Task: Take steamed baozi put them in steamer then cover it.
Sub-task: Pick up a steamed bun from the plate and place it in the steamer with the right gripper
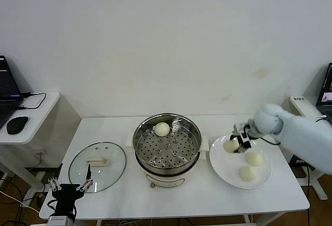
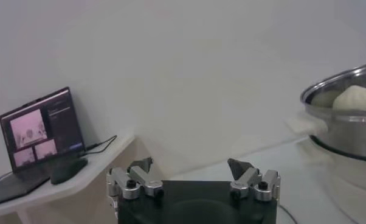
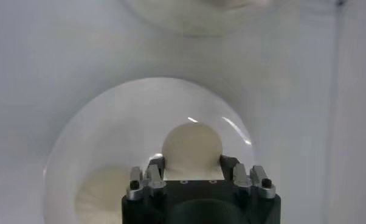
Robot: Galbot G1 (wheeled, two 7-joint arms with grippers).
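Observation:
The steamer [image 1: 167, 145] stands mid-table with one cream-white baozi [image 1: 162, 129] on its perforated tray; its steel rim [image 2: 347, 103] and that bun [image 2: 355, 98] also show in the left wrist view. My right gripper [image 1: 236, 144] is shut on another baozi [image 1: 231, 145], which sits between its fingers [image 3: 155, 167] in the right wrist view as a round bun [image 3: 191, 146] over the white plate [image 3: 92, 140]. Two more baozi [image 1: 253, 158] [image 1: 247, 173] lie on that plate [image 1: 220, 165]. The glass cover [image 1: 97, 166] lies flat at the table's left. My left gripper [image 1: 69, 186] hangs open near it, holding nothing.
A side desk at the far left carries a laptop [image 2: 42, 129] and a mouse [image 1: 16, 125]. Another laptop [image 1: 327, 92] stands at the far right. The table's front edge runs just below the cover and the plate.

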